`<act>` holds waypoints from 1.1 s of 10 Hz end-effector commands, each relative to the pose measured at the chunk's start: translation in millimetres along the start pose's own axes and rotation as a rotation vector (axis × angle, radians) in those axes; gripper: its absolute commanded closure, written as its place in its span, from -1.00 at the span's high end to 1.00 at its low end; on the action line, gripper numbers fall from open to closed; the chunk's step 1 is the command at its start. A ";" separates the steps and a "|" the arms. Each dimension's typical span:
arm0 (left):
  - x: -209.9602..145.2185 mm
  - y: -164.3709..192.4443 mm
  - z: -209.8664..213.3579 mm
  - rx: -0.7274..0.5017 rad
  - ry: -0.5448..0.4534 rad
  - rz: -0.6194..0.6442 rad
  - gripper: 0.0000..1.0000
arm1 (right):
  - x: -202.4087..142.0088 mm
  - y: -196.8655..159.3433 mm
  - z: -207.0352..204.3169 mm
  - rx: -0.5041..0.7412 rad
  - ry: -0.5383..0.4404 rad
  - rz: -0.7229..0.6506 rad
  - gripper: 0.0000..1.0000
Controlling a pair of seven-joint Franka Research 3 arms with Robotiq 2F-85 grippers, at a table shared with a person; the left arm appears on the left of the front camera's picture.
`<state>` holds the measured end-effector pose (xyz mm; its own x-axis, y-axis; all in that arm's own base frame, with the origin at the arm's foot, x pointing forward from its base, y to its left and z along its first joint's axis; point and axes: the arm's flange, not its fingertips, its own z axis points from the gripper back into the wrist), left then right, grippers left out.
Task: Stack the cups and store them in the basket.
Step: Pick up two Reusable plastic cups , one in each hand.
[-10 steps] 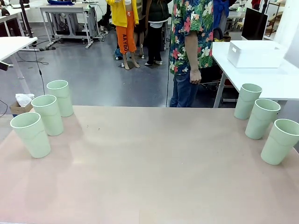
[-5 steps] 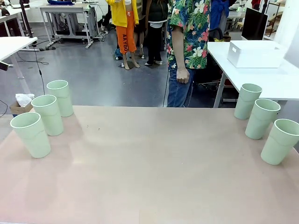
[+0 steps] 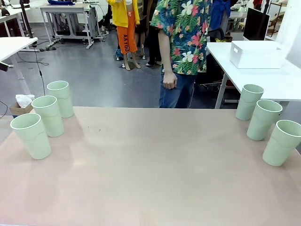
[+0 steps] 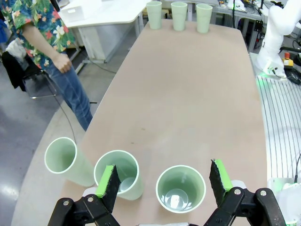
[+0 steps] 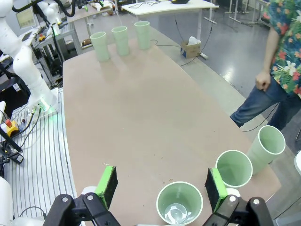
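Three cups [image 3: 48,115] stand in a row along the table's [image 3: 150,169] left edge, and three more cups [image 3: 263,118] stand along its right edge, with the table's broad middle open between them. The basket [image 3: 257,54] sits on a white side table [image 3: 282,82] beyond the table's far right corner. A person [image 3: 181,42] stands at the table's far edge. The left jaws and right jaws are spread wide, holding nothing, above the cups at their own edges of the table.

This is a robotics lab. A white robot arm [image 4: 277,33] stands beside the long tan surface [image 3: 150,169], with a red emergency stop button [image 4: 288,55] at its base. Around it are a bare grey floor [image 3: 103,75], a loose cable [image 3: 41,80], white surfaces on metal legs [image 3: 66,12] and a dark monitor [image 3: 256,23].
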<state>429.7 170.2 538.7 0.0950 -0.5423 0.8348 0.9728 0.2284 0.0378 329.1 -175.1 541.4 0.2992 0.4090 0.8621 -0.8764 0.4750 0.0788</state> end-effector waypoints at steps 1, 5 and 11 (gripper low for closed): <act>-0.8 -0.5 0.4 -0.004 0.002 -0.003 1.00 | 2.1 -2.2 -0.1 0.000 -0.027 0.023 1.00; -0.8 -0.5 0.4 -0.004 0.002 -0.003 1.00 | 2.1 -2.2 -0.1 0.000 -0.027 0.023 1.00; -0.8 -0.5 0.4 -0.004 0.002 -0.003 1.00 | 2.1 -2.2 -0.1 0.000 -0.027 0.023 1.00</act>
<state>429.7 170.2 538.7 0.0950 -0.5423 0.8348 0.9728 0.2285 0.0378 329.1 -175.1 541.4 0.2990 0.4091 0.8621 -0.8766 0.4747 0.0788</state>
